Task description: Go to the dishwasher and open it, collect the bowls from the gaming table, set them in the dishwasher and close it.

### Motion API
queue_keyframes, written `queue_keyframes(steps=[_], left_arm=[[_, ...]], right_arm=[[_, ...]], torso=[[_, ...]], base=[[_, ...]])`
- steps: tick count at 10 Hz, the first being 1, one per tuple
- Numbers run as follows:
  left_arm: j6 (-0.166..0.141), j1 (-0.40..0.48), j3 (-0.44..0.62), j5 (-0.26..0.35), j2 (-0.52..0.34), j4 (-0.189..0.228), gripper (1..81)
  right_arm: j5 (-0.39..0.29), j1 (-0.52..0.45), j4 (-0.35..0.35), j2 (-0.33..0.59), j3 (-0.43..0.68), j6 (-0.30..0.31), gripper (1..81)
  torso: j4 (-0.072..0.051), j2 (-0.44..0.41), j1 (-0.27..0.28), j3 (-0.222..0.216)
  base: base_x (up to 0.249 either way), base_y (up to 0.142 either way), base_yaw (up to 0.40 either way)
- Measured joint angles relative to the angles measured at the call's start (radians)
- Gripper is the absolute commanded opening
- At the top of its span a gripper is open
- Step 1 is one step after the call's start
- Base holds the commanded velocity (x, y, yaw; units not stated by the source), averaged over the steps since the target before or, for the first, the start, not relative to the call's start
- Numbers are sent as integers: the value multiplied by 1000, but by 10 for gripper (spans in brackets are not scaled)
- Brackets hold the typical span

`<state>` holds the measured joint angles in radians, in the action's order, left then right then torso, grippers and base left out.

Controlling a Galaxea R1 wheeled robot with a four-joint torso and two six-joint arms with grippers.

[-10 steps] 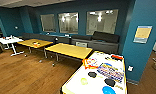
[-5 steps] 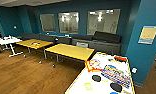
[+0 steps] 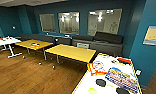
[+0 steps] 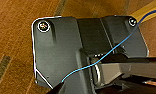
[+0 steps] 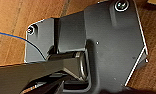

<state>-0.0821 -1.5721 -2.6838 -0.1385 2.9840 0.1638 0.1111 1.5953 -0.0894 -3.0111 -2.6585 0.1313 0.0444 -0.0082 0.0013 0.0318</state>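
From the head camera I have the gaming table (image 3: 87, 83) at the lower right, a long white top with a yellowish edge. Two dark bowls (image 3: 101, 82) sit on it toward the near end, one beside a bright striped game box (image 3: 121, 78) and the other (image 3: 122, 91) at the picture's bottom edge; an orange-and-white box (image 3: 96, 68) lies further up the table. I judge the bowls sit near that end because people left them among the games, so the boxes crowd any reach. Beyond stand two plain yellow tables (image 3: 71, 52), a small white table (image 3: 4, 41) at far left, and a dark sofa (image 3: 104, 41) under the windows. Open wooden floor (image 3: 31, 75) lies to the left.

In the left wrist view I see the robot's own dark plate, a blue cable (image 4: 99, 62) across it, and floorboards below. I cannot tell how its fingers stand.

The right wrist view gives the same plate over floorboards; again I cannot tell, or whether anything is held.
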Motion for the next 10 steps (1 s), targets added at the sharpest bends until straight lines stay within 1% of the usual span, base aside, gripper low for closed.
queue_keyframes(steps=[1, 5, 10], left_arm=[[0, 0, -1, 1, -3, 0, 811], [0, 4, -1, 0, -3, 0, 811], [0, 0, -1, 4, -3, 0, 811]], right_arm=[[0, 0, 0, -4, 0, 0, 811], [1, 0, 0, -8, 0, 0, 811], [0, 1, 0, -5, -1, 0, 811]], torso=[[0, 0, 0, 0], [0, 0, 1, 0], [0, 0, 0, 0]], base=[[161, 61, 0], [126, 0, 0], [0, 0, 0]])
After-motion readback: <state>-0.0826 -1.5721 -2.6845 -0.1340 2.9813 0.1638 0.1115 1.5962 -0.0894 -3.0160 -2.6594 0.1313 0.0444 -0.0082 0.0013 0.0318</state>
